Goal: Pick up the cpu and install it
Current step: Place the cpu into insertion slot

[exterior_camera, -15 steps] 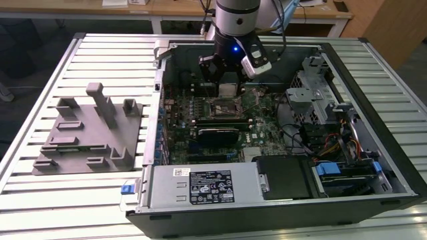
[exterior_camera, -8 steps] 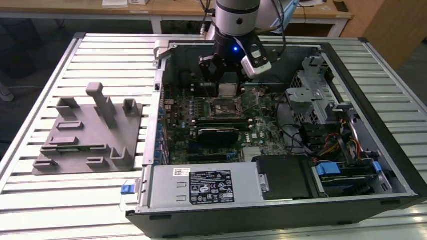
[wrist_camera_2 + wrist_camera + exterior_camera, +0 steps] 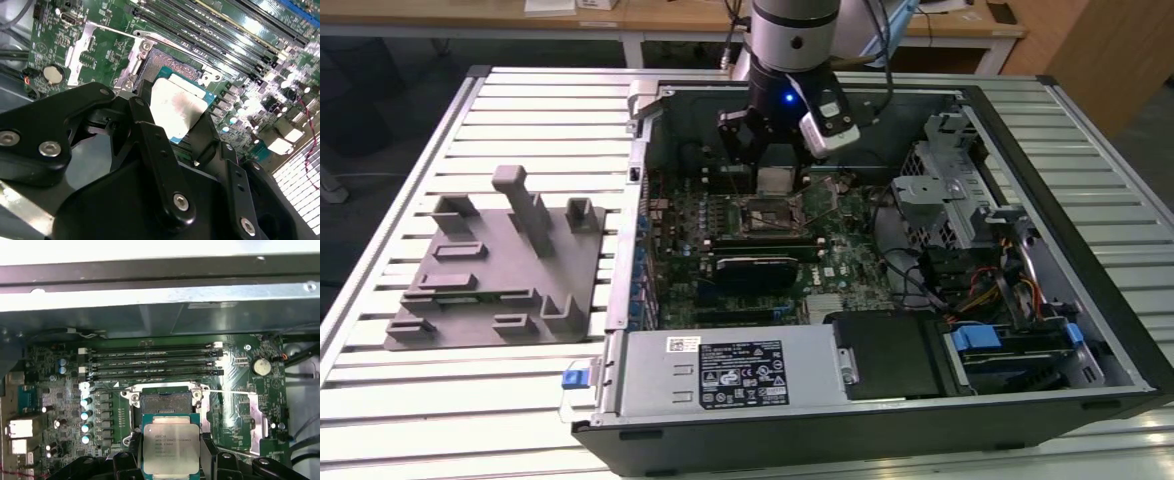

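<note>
The gripper (image 3: 778, 165) is clamped on the cpu (image 3: 778, 181) by two opposite edges, with the pale metal top facing up, inside the open computer case (image 3: 1067, 300). The chip hangs close over the open socket (image 3: 166, 402), not yet seated. I take the edge hold as leaving its underside free. The grey fixture (image 3: 494, 265) sits well apart on the tabletop (image 3: 400, 400).

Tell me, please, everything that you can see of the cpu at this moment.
The cpu is a small, thin square chip with a pale silver metal top bearing fine print, on a green base whose edge shows around it. The gripper holds it by two opposite sides, top face up, about level with the motherboard. It hangs inside the open computer case, near the dark open socket, not yet seated in it.
</note>
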